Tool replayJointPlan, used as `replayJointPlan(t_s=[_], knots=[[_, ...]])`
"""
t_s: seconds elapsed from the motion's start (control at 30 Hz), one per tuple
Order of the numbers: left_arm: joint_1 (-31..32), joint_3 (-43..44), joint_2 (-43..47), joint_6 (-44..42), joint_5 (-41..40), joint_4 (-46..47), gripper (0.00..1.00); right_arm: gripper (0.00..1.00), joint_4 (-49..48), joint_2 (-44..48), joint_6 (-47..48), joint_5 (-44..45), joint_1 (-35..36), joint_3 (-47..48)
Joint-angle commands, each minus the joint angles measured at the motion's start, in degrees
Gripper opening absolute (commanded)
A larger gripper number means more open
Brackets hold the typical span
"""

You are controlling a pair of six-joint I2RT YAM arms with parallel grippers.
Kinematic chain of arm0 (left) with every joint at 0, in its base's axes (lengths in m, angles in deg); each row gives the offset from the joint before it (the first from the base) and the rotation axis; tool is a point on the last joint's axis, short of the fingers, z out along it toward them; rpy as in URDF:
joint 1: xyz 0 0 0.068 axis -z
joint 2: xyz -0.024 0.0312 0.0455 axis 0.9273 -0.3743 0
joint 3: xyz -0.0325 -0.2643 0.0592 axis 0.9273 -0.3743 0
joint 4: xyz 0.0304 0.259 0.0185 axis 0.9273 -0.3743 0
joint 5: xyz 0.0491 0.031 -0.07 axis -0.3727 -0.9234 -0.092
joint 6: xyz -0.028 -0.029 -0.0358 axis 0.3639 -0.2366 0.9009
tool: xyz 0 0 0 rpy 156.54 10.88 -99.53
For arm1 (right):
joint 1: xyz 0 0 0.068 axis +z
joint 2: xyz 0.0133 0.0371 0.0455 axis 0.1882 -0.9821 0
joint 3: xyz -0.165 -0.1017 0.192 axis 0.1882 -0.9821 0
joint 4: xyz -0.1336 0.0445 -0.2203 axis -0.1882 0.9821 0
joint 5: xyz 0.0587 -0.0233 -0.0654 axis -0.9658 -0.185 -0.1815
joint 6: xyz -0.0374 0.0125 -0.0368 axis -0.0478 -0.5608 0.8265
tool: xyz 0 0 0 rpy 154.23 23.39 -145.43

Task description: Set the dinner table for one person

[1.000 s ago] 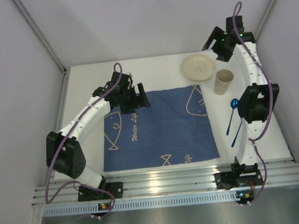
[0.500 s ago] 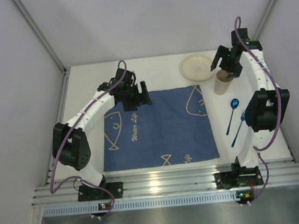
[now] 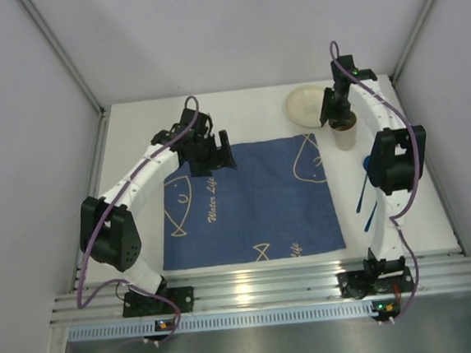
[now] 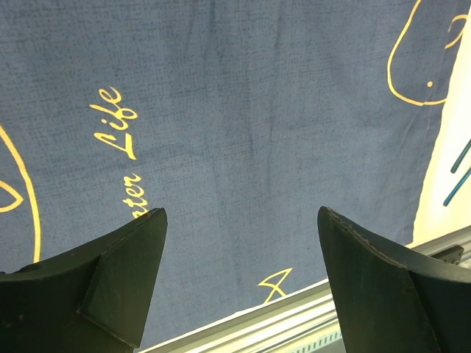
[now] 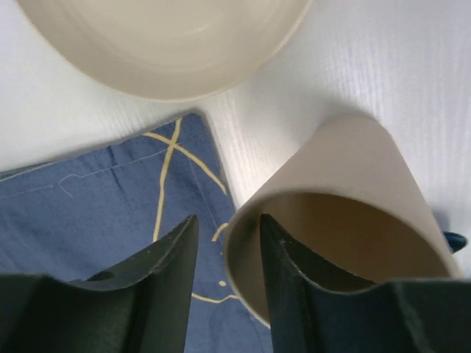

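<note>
STEP: grasp cup (image 5: pixel 353 169) standing on worktop (image 3: pixel 246 109), just past blue cloth's (image 3: pixel 250 200) far right corner | right pincer (image 5: pixel 227 228): narrowed astride cup rim, seemingly not yet clamped | left pincer (image 4: pixel 241 213): wide above cloth | ADVICE: pinch wall squarely, lift straight, avoid tipping

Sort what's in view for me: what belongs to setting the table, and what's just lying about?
For the job: dinner table, blue fish cloth, plate, cup, two blue utensils; right hand astride the cup's rim.
Not part of it: aluminium rail, a fixture. I see no stray items.
</note>
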Motion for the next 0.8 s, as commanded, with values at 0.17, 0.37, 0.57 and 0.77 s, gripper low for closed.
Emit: replayJointPlan(t_s=[0.17,0.37,0.57,0.77], knots=[[-0.25,0.83,2.74,-1.62,-1.41,-1.77,0.88,0.00,3.07,-0.32,4.05,7.89,2.32,5.59],[-0.25,0.48,2.04,-1.18,-0.71,-1.68,0.88,0.00,6.23,4.68,4.68,12.64,2.58,9.10],[-0.25,0.83,1.42,-0.83,-0.62,-1.59,0.88,0.00,13.08,6.62,4.06,11.43,9.07,16.92],[-0.25,0.74,1.68,-0.22,-2.28,-1.51,0.88,0.00,12.13,8.47,-0.07,7.03,18.39,12.37]])
